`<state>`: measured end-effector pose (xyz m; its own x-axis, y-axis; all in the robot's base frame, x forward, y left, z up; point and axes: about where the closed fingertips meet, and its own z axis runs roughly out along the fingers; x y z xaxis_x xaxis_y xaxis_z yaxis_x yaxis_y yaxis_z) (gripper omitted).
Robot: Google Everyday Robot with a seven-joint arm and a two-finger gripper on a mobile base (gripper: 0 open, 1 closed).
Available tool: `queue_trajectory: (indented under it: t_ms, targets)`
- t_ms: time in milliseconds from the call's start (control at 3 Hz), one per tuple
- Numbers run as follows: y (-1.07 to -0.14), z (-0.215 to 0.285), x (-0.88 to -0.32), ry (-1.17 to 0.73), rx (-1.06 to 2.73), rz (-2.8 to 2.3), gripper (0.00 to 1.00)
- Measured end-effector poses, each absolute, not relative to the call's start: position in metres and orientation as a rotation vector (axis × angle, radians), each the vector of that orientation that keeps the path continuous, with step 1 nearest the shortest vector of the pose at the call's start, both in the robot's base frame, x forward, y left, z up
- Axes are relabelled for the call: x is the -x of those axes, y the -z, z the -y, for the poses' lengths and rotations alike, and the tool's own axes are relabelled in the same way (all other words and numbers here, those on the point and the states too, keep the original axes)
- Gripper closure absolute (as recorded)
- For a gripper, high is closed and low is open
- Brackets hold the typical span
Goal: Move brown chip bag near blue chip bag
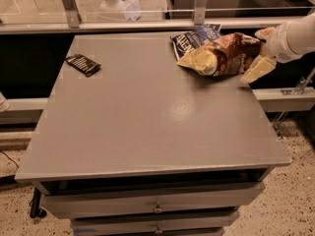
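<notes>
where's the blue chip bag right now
In the camera view, the blue chip bag lies at the back right of the table, just behind the brown chip bag; the gripper is at that bag's right end.

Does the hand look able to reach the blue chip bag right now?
Probably not directly: the hand sits at the table's right edge, with the brown chip bag overlapping the blue chip bag.

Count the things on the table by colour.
Brown: 1, the brown bag
Blue: 1, the blue bag
Black: 1, the black packet
Total: 3
The gripper is at the brown bag's right end.
</notes>
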<state>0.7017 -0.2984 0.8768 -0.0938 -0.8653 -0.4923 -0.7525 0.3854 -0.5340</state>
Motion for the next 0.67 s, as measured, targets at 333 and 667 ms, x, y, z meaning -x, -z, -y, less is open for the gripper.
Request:
queue_trajectory:
  t_ms: [333,667]
  targets:
    - [-0.880,0.299,-0.693,0.176,1.396,-1.874,0.00]
    - [-0.892,0.291,-0.678,0.158,1.405,-1.858,0.00]
